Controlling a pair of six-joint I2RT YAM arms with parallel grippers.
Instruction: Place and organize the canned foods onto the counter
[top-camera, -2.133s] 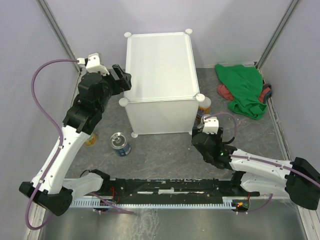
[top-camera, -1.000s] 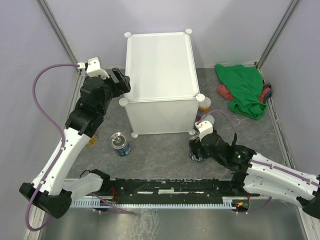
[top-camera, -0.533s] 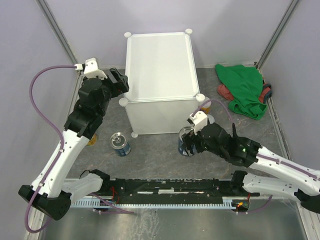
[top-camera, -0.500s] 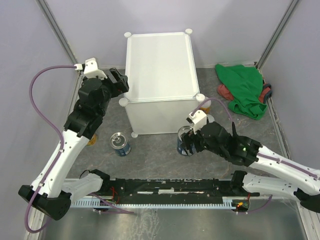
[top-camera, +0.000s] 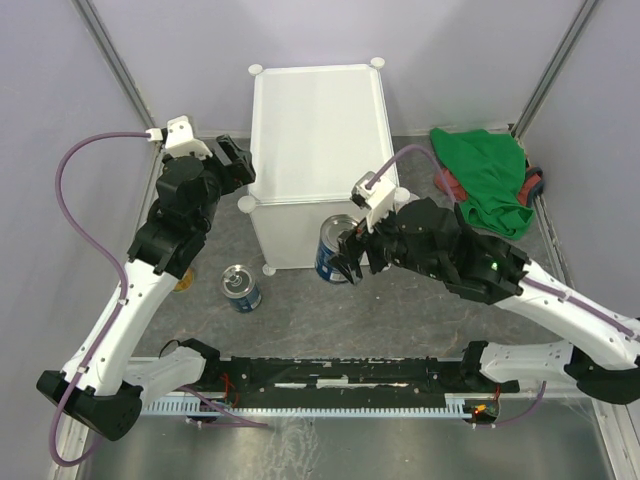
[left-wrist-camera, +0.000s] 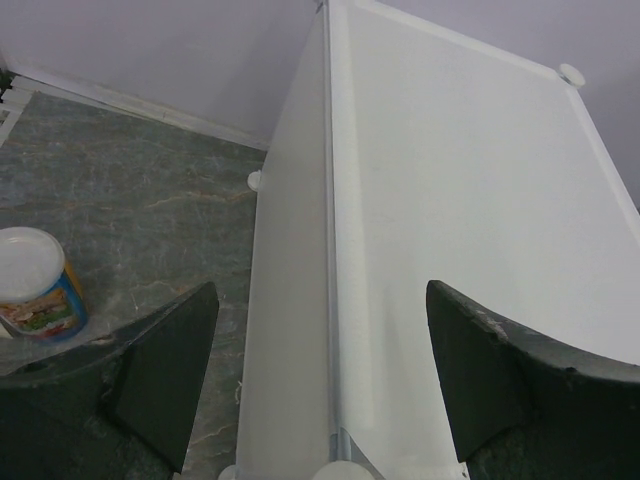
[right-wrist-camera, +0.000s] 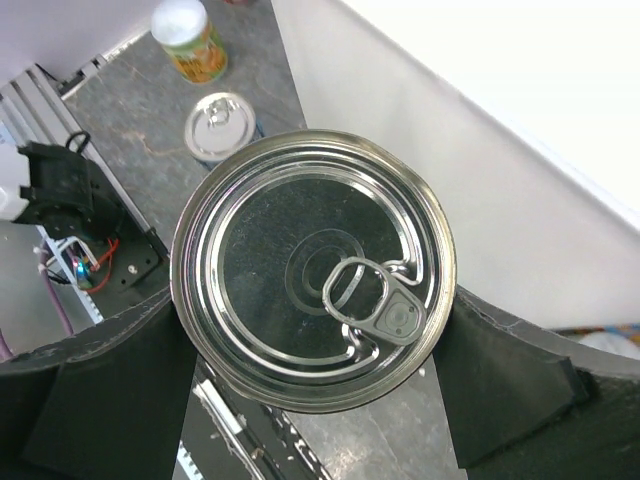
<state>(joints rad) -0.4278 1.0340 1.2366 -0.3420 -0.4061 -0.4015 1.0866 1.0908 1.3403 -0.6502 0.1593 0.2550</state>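
Grey marbled floor (top-camera: 330, 310) between lilac walls (top-camera: 450, 60), white cabinet (top-camera: 320, 120) standing mid-floor. Clamped between right gripper (top-camera: 345, 258) fingers and held clear of floor before cabinet's near face: blue can (top-camera: 330, 238), pull-tab up. Left gripper (left-wrist-camera: 320, 375) fingers apart, holding nothing, over cabinet's left top edge; second blue can (top-camera: 240, 287) upright on floor nearby.

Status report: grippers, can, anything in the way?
Right gripper shut on blue can, held off the floor by counter front. Left gripper open, empty, at counter's left edge. Counter top bare.
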